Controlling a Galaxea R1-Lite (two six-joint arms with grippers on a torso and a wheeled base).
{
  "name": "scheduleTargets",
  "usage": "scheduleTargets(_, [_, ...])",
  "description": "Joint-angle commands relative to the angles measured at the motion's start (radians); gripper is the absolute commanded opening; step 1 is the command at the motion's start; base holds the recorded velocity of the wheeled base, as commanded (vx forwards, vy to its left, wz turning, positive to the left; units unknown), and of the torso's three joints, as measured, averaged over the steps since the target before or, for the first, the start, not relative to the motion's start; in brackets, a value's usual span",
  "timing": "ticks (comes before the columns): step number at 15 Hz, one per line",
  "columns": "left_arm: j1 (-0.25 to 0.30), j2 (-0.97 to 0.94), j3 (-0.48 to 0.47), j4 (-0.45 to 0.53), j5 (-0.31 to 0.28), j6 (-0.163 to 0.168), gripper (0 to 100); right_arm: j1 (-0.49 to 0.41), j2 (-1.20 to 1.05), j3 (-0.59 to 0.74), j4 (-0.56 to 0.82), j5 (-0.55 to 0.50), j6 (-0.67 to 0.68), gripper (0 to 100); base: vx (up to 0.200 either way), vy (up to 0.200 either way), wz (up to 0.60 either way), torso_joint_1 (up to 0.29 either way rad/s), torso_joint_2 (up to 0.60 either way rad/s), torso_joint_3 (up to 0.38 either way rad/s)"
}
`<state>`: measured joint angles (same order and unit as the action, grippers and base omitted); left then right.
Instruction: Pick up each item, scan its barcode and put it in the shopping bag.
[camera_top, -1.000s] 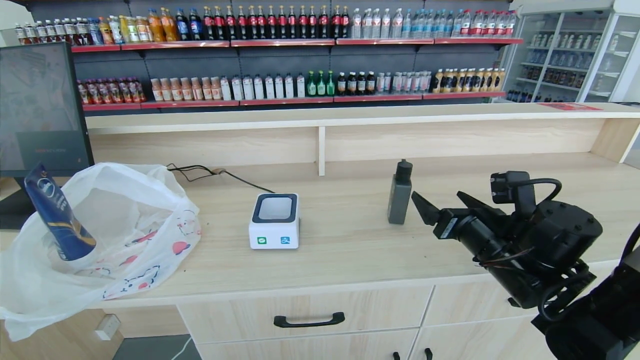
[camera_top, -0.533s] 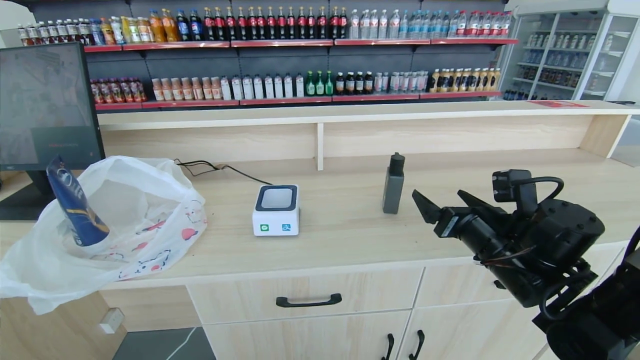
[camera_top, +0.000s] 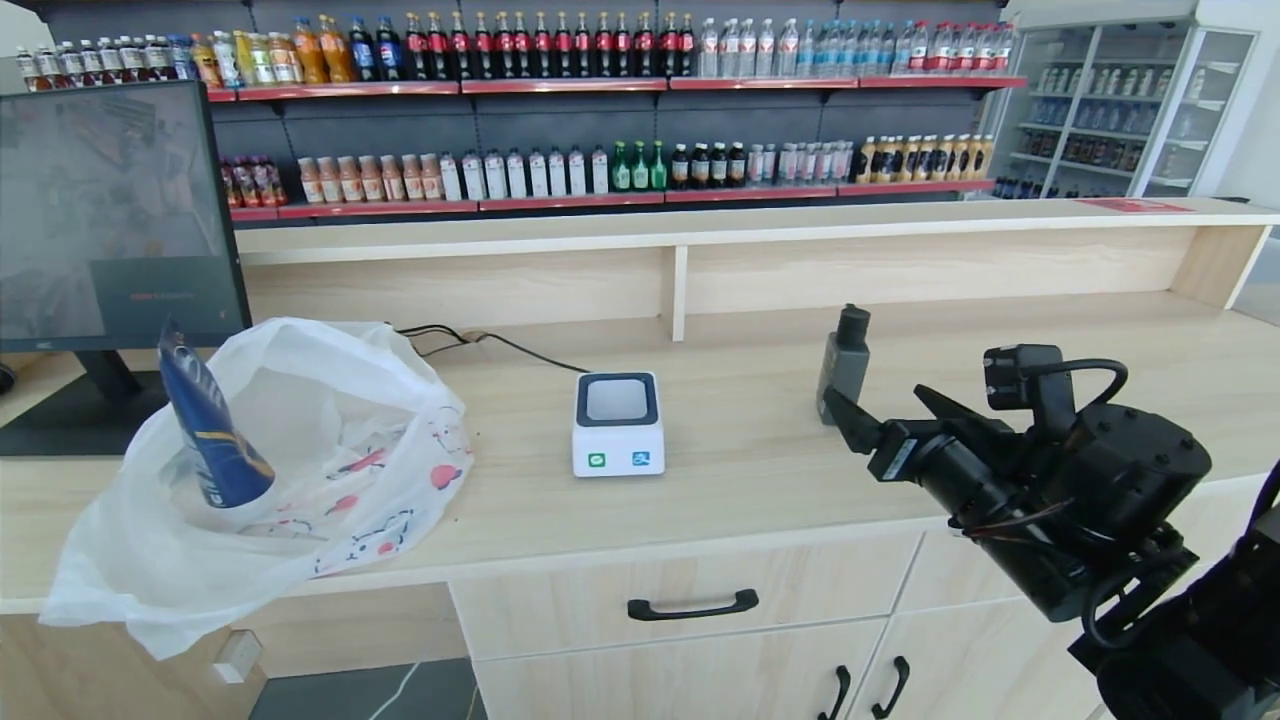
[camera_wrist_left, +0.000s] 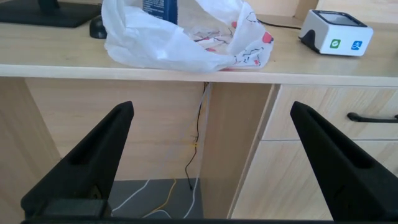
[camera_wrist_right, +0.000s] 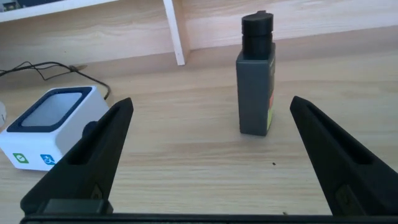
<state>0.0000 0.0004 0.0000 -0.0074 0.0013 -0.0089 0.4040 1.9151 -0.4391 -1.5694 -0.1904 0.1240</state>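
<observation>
The grey bottle (camera_top: 845, 362) stood upright on the desk (camera_top: 760, 470), at about 2 o'clock from the white barcode scanner (camera_top: 618, 423) and well apart from it. The right claw (camera_top: 876, 400) hung just in front of the bottle, at roughly its 5 o'clock. Its two black fingers (camera_wrist_right: 93, 155) were spread wide and held nothing. From the right wrist the bottle showed in the gap between them, touching neither.

The shopping bag (camera_top: 330, 440) lay slumped on the desk at the scanner's 9 o'clock, with its near edge drooping over the desk's front. A blue packet (camera_top: 210, 430) stood tilted inside it. A dark monitor (camera_top: 110, 220) stood at the bag's 11 o'clock, and a black cable (camera_top: 500, 340) ran along the desk behind the scanner.

The left claw (camera_wrist_left: 211, 109) was in front of the desk, slightly above desk level, facing the bag. It was wide open and empty.
</observation>
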Motion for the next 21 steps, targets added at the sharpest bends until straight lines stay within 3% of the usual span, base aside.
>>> scheduleTargets(1, [0.0,0.0,0.0,0.0,0.0,0.0,100,0.001,0.005,-0.001,-0.001,0.0,0.0,100,0.0,0.2,0.0,0.002,0.01,0.002])
scheduleTargets(7, [0.0,0.0,0.0,0.0,0.0,0.003,100,-0.016,0.01,0.007,-0.001,0.0,-0.004,100,0.0,0.033,0.0,0.0,0.0,0.0])
scheduleTargets(11, [0.0,0.0,0.0,-0.002,0.0,0.001,100,-0.077,0.01,0.028,-0.001,0.0,-0.006,100,0.15,0.0,0.0,-0.003,0.0,0.001])
scheduleTargets(18, [0.0,0.0,0.0,-0.002,0.0,0.001,100,-0.197,0.007,0.037,-0.001,0.0,-0.004,100,0.0,0.0,0.0,0.0,0.0,0.0])
scheduleTargets(21, [0.0,0.0,0.0,-0.002,0.0,0.006,100,-0.197,0.068,-0.009,-0.001,0.002,-0.004,100,0.0,0.0,0.0,0.0,0.0,0.0])
